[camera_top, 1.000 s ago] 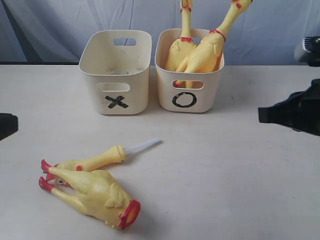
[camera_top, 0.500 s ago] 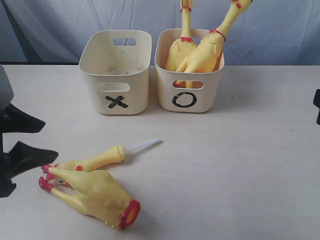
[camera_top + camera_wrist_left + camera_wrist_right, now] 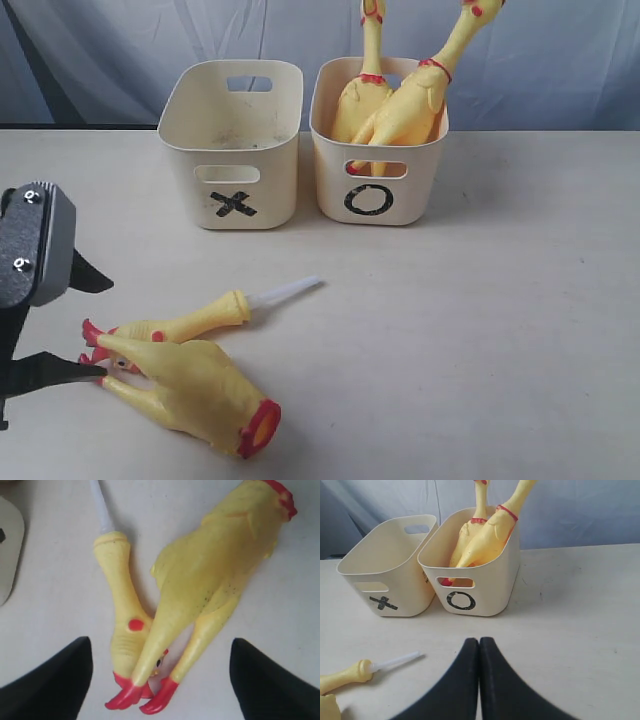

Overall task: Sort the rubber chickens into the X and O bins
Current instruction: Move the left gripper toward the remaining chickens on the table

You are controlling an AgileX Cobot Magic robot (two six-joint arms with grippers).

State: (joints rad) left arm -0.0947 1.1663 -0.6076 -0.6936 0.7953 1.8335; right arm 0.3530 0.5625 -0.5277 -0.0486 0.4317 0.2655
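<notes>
In the exterior view we see two cream plastic tubs with rounded corners and slot handles, side by side at the far side of the matte, pale worktop (image 3: 480, 330). The X bin (image 3: 270, 190) is on the left and the O bin (image 3: 420, 190) on the right. Two long-necked chickens (image 3: 400, 110) of glossy yellow rubber stand in the O bin. Near left, the plump headless chicken (image 3: 195, 385) lies against the thin chicken (image 3: 190, 320) with its white tube. The left gripper (image 3: 100, 330) reaches in low from the left edge.

In the left wrist view, the left gripper (image 3: 161, 641) has its jaws wide apart, with the plump chicken's red feet and the thin chicken's head between them, untouched.

In the right wrist view, the right gripper (image 3: 480, 642) has its fingers pressed together on nothing and points toward the O bin (image 3: 490, 600), well apart from it.
</notes>
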